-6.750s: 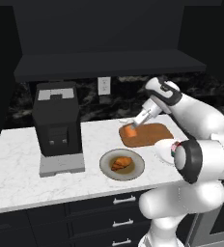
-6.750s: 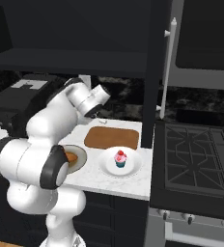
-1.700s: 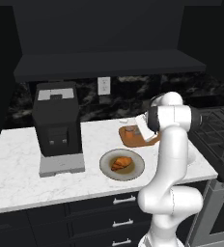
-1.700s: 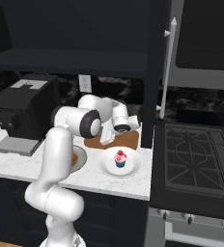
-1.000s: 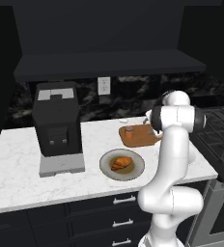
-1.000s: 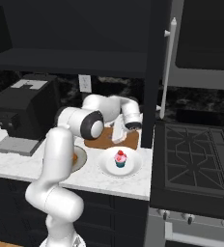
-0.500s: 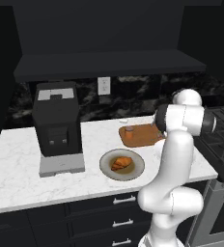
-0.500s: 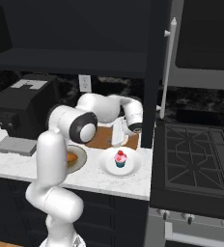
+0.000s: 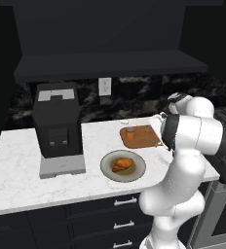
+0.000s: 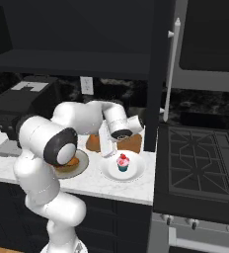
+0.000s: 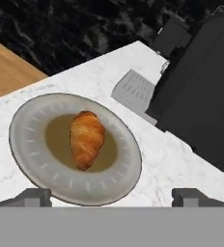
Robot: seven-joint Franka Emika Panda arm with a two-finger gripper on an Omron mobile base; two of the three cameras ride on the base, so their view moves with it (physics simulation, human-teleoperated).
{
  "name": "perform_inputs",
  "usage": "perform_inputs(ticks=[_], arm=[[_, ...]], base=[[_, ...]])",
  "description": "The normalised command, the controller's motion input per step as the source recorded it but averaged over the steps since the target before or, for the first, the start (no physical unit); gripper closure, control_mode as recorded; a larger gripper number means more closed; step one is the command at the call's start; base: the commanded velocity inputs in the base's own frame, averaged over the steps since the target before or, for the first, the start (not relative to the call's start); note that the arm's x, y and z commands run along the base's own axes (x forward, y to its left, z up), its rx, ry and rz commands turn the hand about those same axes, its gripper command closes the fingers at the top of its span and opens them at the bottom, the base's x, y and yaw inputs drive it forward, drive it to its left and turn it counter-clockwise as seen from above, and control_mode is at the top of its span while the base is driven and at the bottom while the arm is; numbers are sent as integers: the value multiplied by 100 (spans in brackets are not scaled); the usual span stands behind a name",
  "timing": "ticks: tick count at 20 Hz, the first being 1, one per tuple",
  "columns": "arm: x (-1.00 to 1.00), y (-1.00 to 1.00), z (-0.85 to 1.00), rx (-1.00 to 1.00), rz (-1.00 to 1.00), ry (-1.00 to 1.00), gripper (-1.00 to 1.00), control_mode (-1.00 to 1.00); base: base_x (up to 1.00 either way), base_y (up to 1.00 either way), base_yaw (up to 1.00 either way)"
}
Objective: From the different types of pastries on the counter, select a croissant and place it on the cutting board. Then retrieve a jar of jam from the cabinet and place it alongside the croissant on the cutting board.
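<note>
- Left base view, far left: a black coffee machine (image 9: 58,127) is seen standing on the counter (image 9: 17,180), with a stretch of bare marble to its left and in front, down to the front edge.
- Just right of the machine, a round grey plate (image 9: 123,166) is seen near the front edge; the croissant (image 9: 122,165) lies on it, not on the cutting board.
- Behind the plate and slightly right, the cutting board (image 9: 140,136) is seen lying flat near the dark backsplash, with a small orange object on its left end; whether that is the jar cannot be told. Its right edge is hidden by the white arm.
- Right base view: a second, white plate carrying the cupcake (image 10: 122,162) is shown at the counter's right end, just beside the stove; the left base view shows only a sliver of its rim beside the arm.
- Hand view: the gripper (image 11: 112,198) is seen above the near rim of the croissant's plate, jaws spread wide and holding nothing.
- Hand view: the croissant's long axis is seen running roughly top to bottom, tilted slightly, at the plate's centre.
</note>
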Motion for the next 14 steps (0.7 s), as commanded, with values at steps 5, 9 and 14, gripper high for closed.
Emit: perform_inputs(ticks=[5, 9, 14], arm=[[-14, 58, 12, -23, 7, -16, -100, -100], [-16, 35, 38, -10, 0, 15, -100, -100], [-20, 58, 9, -8, 0, 42, -100, -100]], base=[[0, 0, 0], [0, 0, 0], [0, 0, 0]])
